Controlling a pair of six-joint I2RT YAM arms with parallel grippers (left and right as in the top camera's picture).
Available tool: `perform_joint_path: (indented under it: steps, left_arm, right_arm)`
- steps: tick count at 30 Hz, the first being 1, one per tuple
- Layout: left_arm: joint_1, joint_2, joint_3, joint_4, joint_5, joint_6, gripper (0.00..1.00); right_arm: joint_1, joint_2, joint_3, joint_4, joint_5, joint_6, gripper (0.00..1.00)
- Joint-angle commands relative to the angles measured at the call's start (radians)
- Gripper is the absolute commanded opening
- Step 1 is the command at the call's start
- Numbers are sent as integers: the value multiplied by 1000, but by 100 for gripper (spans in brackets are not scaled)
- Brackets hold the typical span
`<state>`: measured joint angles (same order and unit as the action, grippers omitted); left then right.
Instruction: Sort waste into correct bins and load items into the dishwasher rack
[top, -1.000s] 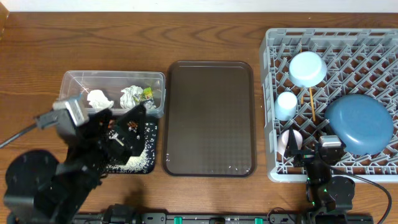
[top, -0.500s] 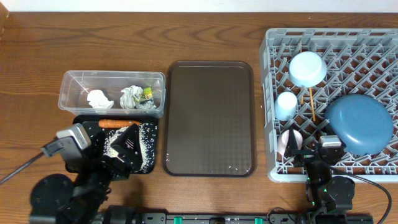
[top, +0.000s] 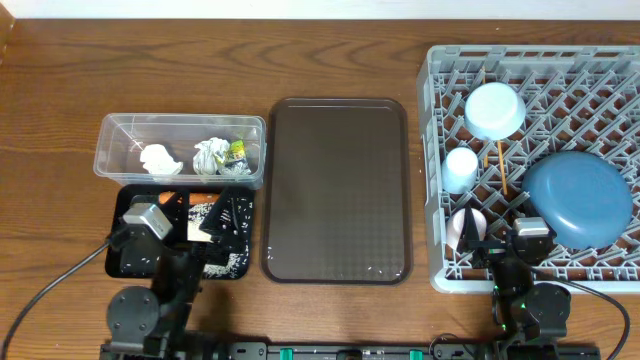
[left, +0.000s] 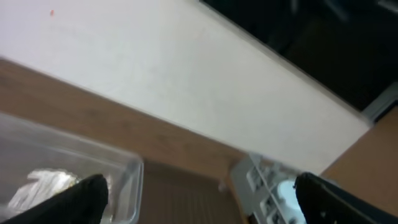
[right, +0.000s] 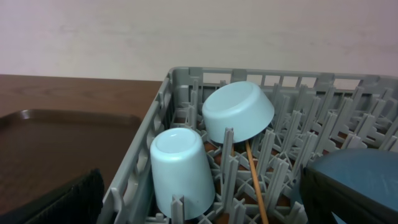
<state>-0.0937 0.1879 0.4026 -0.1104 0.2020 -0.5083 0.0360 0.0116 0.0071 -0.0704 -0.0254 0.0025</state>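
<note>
The clear tub holds two paper wads and the green-yellow wrapper. The black tray below it holds rice grains and an orange carrot, mostly hidden by my left gripper, which is open and empty above the tray. The grey rack holds the light blue bowl, light blue cup, white cup and blue plate. My right gripper is open and empty at the rack's front edge. The right wrist view shows the cup, bowl and plate.
The dark brown serving tray lies between the bins and the rack. A wooden chopstick lies in the rack, also in the right wrist view. The left wrist view shows the tub's corner and the far wall.
My left arm has drawn back toward the table's front edge, and its gripper now sits high over the black tray. The right arm has not moved.
</note>
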Motion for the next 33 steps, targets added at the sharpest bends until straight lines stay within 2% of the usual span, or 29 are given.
perform_joint_path:
  steps: [1,7,13,19,25,28,33]
  left_arm:
    - [-3,-53,-100,78,-12,-28,98]
    - [-3,-148,-260,199,-12,-28,98]
    - [-3,-186,-344,274,-20,-27,98]
    - [-3,-186,-397,274,-75,-27,98]
    - [-3,-186,-399,168,-140,-12,98]
    - [-3,-186,-399,110,-147,73,98]
    - [-4,-186,-399,44,-147,333,98]
  right_arm:
    - [-5,-7,-2,-4,10,-15,99]
    - [-5,-7,-2,-4,10,-15,99]
    - [-5,-7,-2,-4,10,-15,99]
    - [-5,-7,-2,-4,10,-15,99]
    - [-5,-7,-2,-4,10,-15,99]
    - [-5,-7,-2,-4,10,-15,99]
    - [-5,-7,-2,-4,10,-15,99]
